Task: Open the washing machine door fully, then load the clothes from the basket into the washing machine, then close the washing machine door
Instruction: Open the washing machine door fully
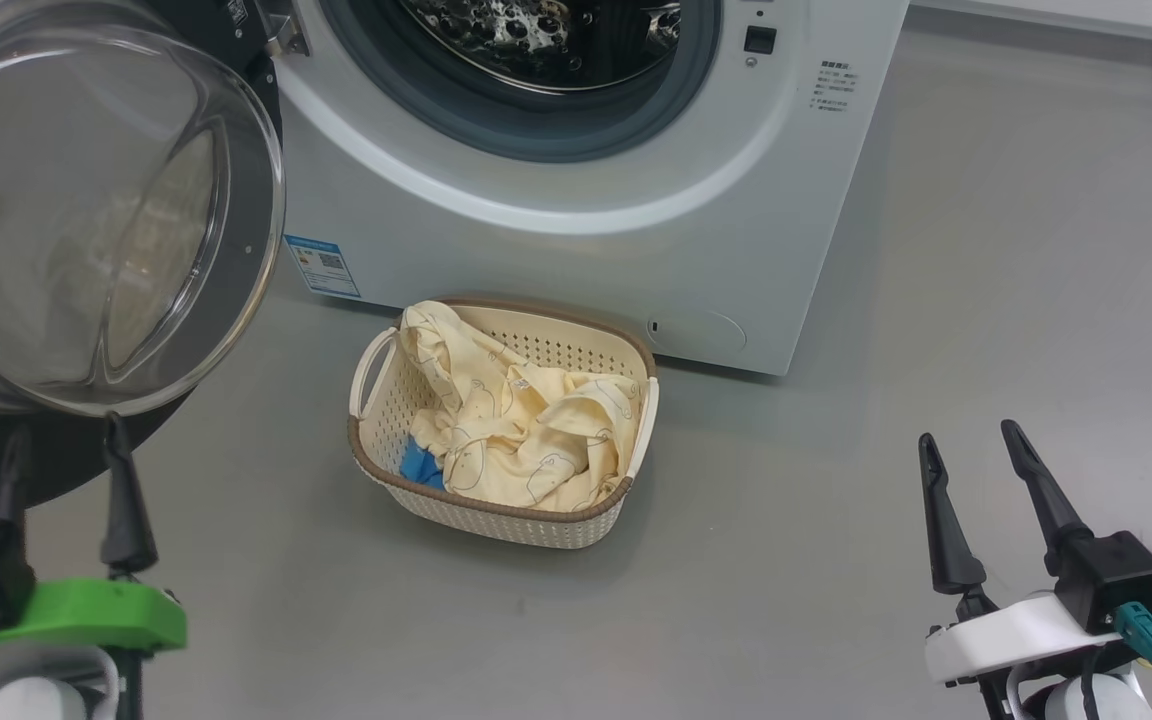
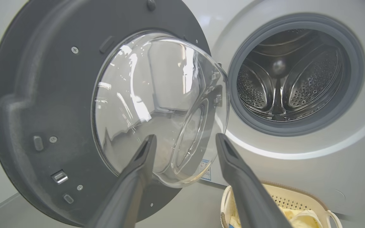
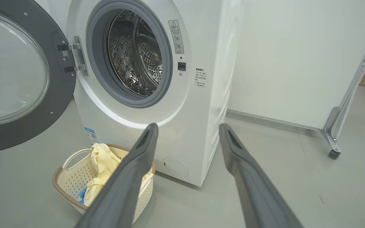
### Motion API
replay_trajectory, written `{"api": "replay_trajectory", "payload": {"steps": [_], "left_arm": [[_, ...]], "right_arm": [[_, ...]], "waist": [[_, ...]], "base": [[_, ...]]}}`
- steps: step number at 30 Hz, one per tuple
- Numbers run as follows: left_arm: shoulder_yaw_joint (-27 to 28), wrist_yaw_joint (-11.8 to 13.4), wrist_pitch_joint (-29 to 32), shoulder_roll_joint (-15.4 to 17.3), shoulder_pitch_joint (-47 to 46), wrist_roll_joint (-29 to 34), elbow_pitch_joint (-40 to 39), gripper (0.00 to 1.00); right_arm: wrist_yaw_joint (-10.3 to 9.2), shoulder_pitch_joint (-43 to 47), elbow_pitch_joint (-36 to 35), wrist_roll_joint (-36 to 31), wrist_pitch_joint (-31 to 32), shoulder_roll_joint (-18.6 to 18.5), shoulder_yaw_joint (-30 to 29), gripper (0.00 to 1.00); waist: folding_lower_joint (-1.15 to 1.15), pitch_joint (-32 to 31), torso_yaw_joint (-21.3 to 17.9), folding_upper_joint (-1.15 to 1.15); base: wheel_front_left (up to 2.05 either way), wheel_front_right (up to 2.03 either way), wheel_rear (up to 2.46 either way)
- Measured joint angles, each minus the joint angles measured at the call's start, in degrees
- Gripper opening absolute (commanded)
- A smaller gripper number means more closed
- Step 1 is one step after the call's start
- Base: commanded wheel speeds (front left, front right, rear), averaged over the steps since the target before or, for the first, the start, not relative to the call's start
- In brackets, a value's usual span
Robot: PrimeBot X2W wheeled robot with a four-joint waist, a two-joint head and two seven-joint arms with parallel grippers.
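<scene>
The white washing machine (image 1: 576,270) stands at the top of the head view, its steel drum (image 2: 293,76) exposed. The washing machine door (image 1: 86,230) is swung out to the left, glass bowl facing me, with its grey inner frame (image 2: 43,104) in the left wrist view. The cream basket (image 1: 506,512) sits on the floor before the machine. It holds pale-yellow clothes (image 1: 516,420) and a blue cloth (image 1: 421,462). My left gripper (image 1: 64,435) is open and empty just below the door's lower edge. Open and empty too, my right gripper (image 1: 967,433) hovers at the lower right, well away from the basket.
Grey floor (image 1: 986,300) stretches right of the machine. In the right wrist view a white partition panel (image 3: 296,57) on a caster (image 3: 333,153) stands behind and to the right of the washer. The open door overhangs the floor left of the basket.
</scene>
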Motion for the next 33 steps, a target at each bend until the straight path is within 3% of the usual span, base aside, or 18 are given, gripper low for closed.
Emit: {"api": "replay_trajectory", "payload": {"steps": [4, 11, 21, 33], "left_arm": [[-3.15, -1.92, 0.01, -1.11, 3.30, 0.77, -2.14, 1.00], [-8.84, -3.19, 0.00, -2.15, 5.89, 2.86, -5.30, 1.00], [-10.39, -3.14, 0.01, -1.98, 9.92, 4.71, -5.43, 1.00], [-9.25, -1.38, 0.01, -1.96, 12.55, 5.87, -5.33, 1.00]], "right_arm": [[0.00, 0.72, 0.03, -0.08, 0.00, 0.19, 0.79, 1.00], [0.01, 0.98, 0.42, -0.33, 0.00, 0.40, 2.42, 1.00], [0.03, 1.60, 1.01, -0.42, 0.00, 0.63, 3.57, 1.00], [-0.97, 3.41, 0.97, -0.41, 0.00, 0.82, 3.58, 1.00]], "waist": [[0.00, -0.66, -1.06, 0.00], [0.00, -1.83, -3.63, 0.00], [0.00, -3.68, -8.82, 0.00], [0.00, -5.49, -14.59, 0.00]], "base": [[0.00, 0.00, 0.00], [0.00, 0.00, 0.00], [0.00, 0.00, 0.00], [0.00, 0.00, 0.00]]}}
